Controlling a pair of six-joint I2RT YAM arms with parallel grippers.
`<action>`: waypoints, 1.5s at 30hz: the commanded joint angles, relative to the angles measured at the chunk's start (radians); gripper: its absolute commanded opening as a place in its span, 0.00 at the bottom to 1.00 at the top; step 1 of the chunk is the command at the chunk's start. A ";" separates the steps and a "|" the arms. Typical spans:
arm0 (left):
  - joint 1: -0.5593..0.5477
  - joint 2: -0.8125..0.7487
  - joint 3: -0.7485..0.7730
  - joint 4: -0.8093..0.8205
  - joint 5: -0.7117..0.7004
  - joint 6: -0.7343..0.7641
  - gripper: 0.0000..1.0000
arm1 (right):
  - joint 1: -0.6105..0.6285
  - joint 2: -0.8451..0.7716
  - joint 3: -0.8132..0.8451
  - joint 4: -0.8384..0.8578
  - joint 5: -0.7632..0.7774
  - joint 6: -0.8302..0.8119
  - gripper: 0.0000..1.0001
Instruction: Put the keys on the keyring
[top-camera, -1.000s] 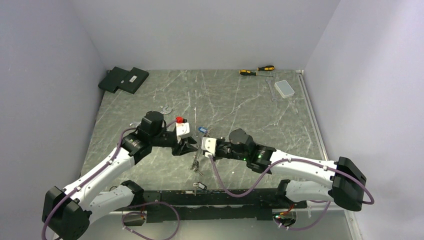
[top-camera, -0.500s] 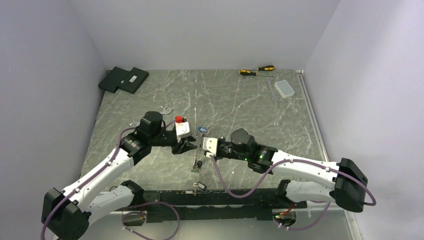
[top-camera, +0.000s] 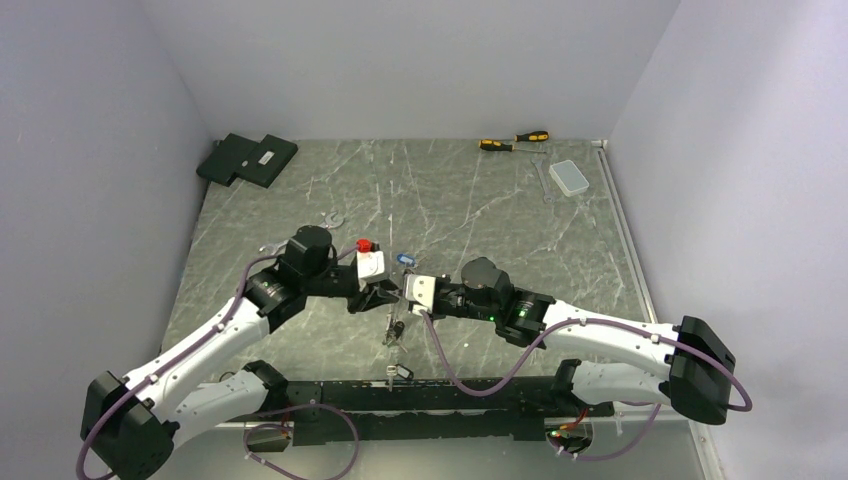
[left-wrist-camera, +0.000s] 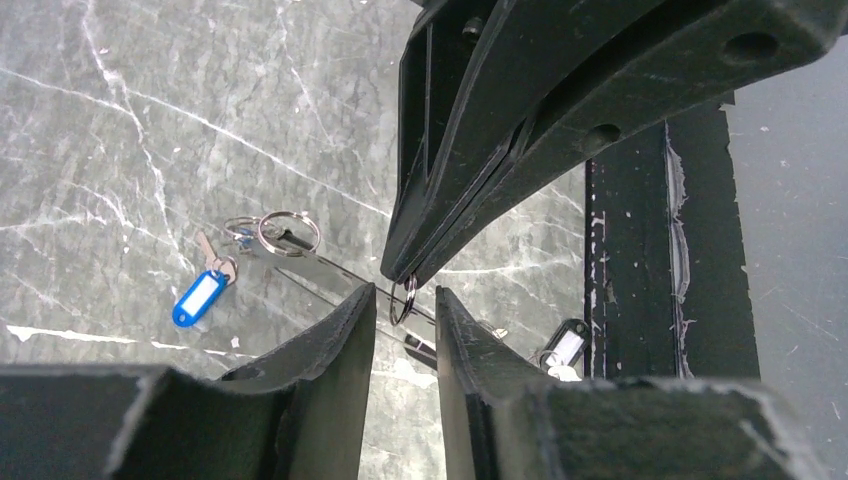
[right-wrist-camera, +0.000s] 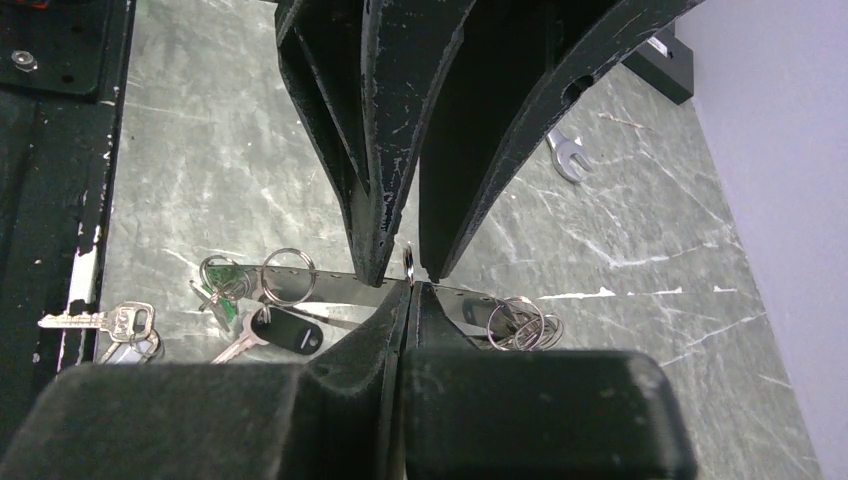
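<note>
Your left gripper (left-wrist-camera: 405, 300) rises from the bottom edge, its two black fingers (left-wrist-camera: 340, 345) standing apart with a narrow gap. In that gap hangs a small silver keyring (left-wrist-camera: 402, 301), pinched at its top by the right gripper (left-wrist-camera: 408, 274), whose closed black fingers reach down from the upper right. Beneath lies the grey marbled worktop (left-wrist-camera: 120, 120). On it, to the left, a blue-tagged key (left-wrist-camera: 200, 296) lies near a cluster of silver rings (left-wrist-camera: 288, 232) on a thin metal strip (left-wrist-camera: 330, 268). A black rail (left-wrist-camera: 655, 250) runs along the worktop's right side, with a dark tag (left-wrist-camera: 566, 345) just beside it.

From above, the small ring (left-wrist-camera: 403, 298) between the arms is too tiny to make out.
</note>
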 joint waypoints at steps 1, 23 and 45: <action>-0.006 0.007 0.017 -0.017 -0.033 0.030 0.33 | 0.005 -0.021 0.052 0.078 -0.016 0.012 0.00; -0.013 -0.065 0.014 0.009 -0.067 0.039 0.00 | 0.005 -0.021 0.064 0.114 -0.008 0.074 0.14; -0.012 -0.264 -0.132 0.271 -0.067 -0.001 0.00 | -0.043 -0.076 -0.044 0.276 -0.068 0.171 0.32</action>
